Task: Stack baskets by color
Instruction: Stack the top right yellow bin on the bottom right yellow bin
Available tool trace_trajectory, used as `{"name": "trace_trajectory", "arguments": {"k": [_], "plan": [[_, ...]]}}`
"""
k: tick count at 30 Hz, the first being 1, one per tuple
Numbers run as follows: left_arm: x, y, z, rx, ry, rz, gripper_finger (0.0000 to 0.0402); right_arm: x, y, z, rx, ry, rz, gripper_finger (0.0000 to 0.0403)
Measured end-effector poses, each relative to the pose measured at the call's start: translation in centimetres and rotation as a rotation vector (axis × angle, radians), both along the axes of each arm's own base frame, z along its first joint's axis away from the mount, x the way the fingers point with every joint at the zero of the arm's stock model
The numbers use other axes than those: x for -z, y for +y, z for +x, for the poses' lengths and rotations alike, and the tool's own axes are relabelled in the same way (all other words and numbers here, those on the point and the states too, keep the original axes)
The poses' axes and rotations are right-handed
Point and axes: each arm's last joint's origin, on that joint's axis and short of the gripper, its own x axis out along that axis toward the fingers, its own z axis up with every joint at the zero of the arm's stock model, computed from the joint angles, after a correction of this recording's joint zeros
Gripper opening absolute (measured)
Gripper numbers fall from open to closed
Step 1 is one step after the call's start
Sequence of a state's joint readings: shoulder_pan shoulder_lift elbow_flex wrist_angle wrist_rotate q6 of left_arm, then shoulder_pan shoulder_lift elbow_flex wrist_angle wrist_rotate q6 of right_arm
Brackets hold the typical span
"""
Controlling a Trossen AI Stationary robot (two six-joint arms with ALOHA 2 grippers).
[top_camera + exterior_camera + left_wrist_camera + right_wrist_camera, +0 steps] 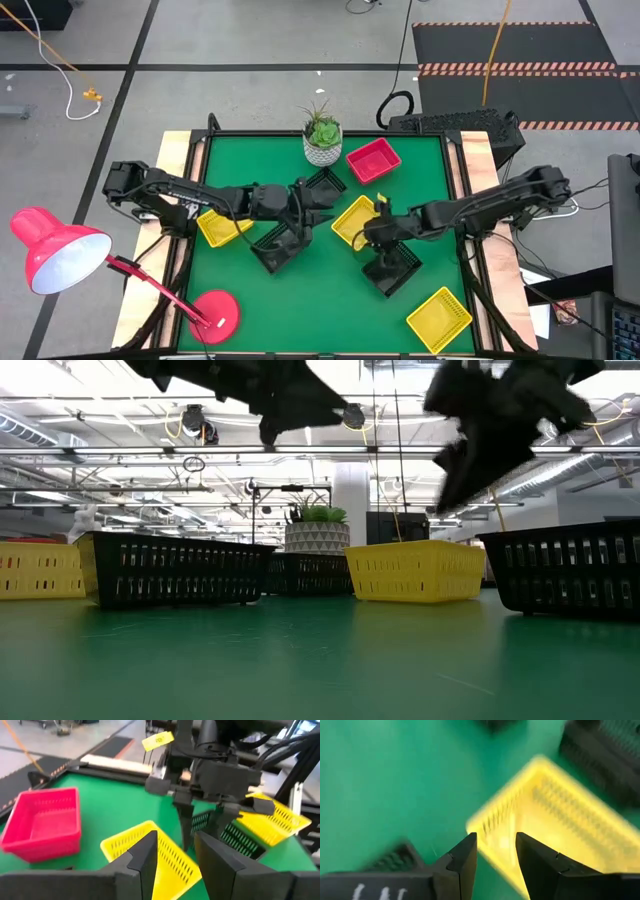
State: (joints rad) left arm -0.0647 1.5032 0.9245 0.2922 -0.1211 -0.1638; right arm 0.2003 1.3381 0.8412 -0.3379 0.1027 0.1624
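**Q:** What is on the table [330, 310], going from left to right?

**A:** Seen from above, a red lamp [60, 250] leans in at the far left, with its round base [215, 312] on the table's front left corner. Next is the left yellow basket [222, 228], by the left edge. Just beside it sits the left black basket [275, 252], turned at an angle. Behind that, near the back edge, the rear black basket [325, 185] stands just in front of a white pot [322, 148] holding a green plant.

**Q:** And the right half?

**A:** The red basket [372, 160] lies right of the pot, near the back. The middle yellow basket [353, 220] sits near the table's centre. The right black basket [392, 270] is just in front of it. The right yellow basket [438, 318] lies alone by the front right corner. Every basket rests on the table, and none sits inside another that can be seen.

**Q:** Where are the arms?

**A:** The left arm reaches in from the left edge. Its left end effector [175, 845] hangs above the table between the left black basket and the rear black one. Its fingers are parted and hold nothing. The right arm reaches in from the right edge. Its right end effector [495, 845] hovers over the near rim of the middle yellow basket. Its fingers are also parted, with nothing between them. From table height, both arms show high above the baskets.
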Motion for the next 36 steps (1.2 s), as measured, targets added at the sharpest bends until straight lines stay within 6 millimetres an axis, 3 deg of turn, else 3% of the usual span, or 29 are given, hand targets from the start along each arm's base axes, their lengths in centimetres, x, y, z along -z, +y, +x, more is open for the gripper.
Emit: {"name": "trace_trajectory", "arguments": {"k": [5, 11, 23, 28, 36], "plan": [[0.1, 0.1, -0.2, -0.003, 0.029, 0.003, 0.0131, 0.9, -0.4, -1.2, 0.049, 0.166, -0.046, 0.0130], [-1.0, 0.3, -0.6, -0.005, -0.014, 0.013, 0.0131, 0.2, -0.3, -1.1, -0.009, 0.102, -0.125, 0.0130], [-1.9, 2.9, -1.5, -0.099, -0.013, -0.030, 0.0131, 1.4, -0.3, -0.8, -0.164, 0.169, -0.236, 0.0131], [-2.3, 2.8, -1.4, -0.070, -0.045, 0.037, 0.0131, 1.5, -0.4, -0.5, -0.198, 0.157, -0.265, 0.0131], [-2.6, 4.5, -1.4, 0.031, -0.084, 0.009, 0.0131, 1.5, -1.4, 0.1, -0.146, 0.126, -0.255, 0.0134]]}}
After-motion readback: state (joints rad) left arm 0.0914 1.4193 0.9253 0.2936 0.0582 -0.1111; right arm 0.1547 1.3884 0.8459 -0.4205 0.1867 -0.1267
